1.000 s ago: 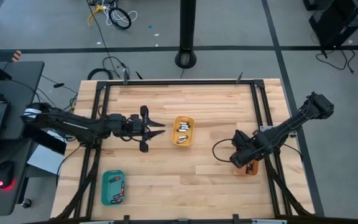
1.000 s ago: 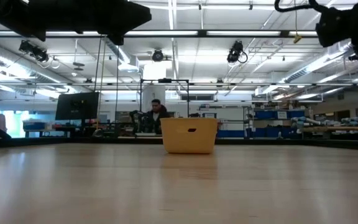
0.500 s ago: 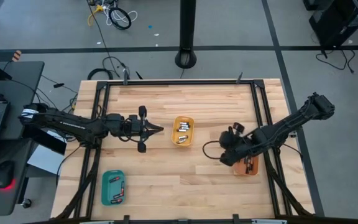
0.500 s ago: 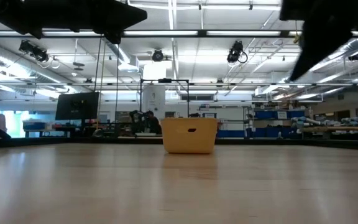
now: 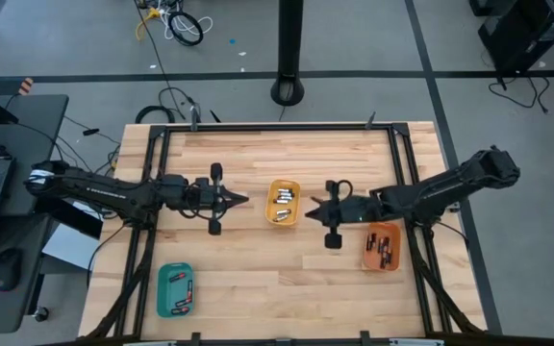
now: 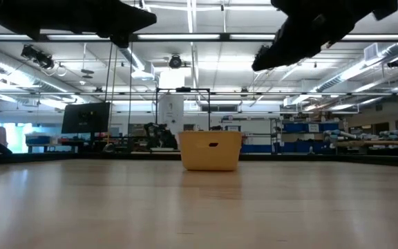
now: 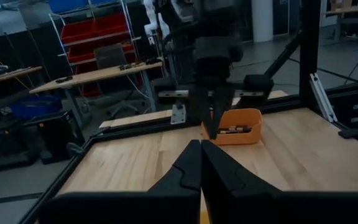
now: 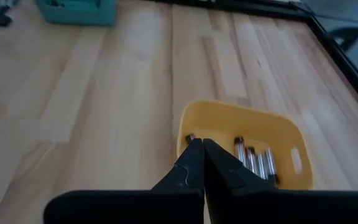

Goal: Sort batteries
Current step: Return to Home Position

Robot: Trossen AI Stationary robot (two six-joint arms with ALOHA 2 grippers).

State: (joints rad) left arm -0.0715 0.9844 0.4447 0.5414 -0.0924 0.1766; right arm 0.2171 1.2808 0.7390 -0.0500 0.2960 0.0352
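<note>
Several batteries [image 8: 253,158] lie in the yellow tray [image 5: 294,187] at mid-table. More batteries [image 5: 384,244] lie in the orange tray [image 5: 367,258] at the right, and others [image 5: 183,294] in the teal tray [image 5: 164,288] near the front left. My left gripper [image 5: 246,200] hangs shut and level just left of the yellow tray, nothing showing between its fingers [image 7: 191,163]. My right gripper [image 5: 309,204] is shut too, slanting down at the yellow tray's right rim [image 8: 185,124], its tips [image 8: 196,143] over that rim. Nothing shows in it.
Black frame rails [image 5: 162,183] run along the table's left, right and far edges. Bare wood lies between the trays and along the near edge [image 5: 277,288]. The low view shows the yellow tray [image 6: 210,150] standing at mid-table, with both arms high above it.
My right gripper has swung from above the orange tray toward the table's left, up to the yellow tray, and turned from pointing steeply down to a shallow slant. My left gripper has shut where it was, left of the yellow tray.
</note>
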